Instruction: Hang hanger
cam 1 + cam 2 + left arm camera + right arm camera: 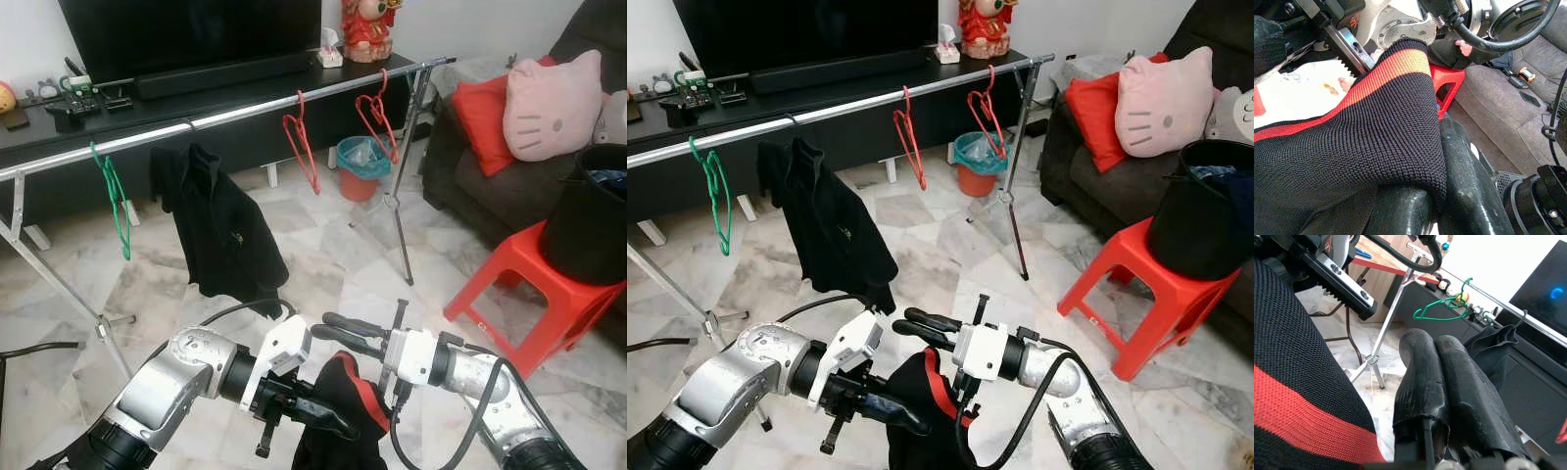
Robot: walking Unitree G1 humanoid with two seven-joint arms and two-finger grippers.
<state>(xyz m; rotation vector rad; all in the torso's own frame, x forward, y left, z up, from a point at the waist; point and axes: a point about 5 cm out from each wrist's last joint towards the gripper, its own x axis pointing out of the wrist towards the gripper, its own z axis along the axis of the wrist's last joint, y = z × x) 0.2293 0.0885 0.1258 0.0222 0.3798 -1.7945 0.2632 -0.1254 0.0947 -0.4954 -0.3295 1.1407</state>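
Left end effector (328, 419) pinches the black-and-red garment (1352, 147).

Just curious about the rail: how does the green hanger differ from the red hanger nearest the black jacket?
The green hanger hangs left of the black jacket; the red hanger hangs right of it. They differ in colour, and the green one sits lower on the sloping rail. Both hang empty.

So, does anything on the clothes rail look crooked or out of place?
Yes. The black jacket on the silver metal rail hangs lopsided, bunched toward one side. The two red wire hangers and the green wire hanger hang empty, turned at differing angles.
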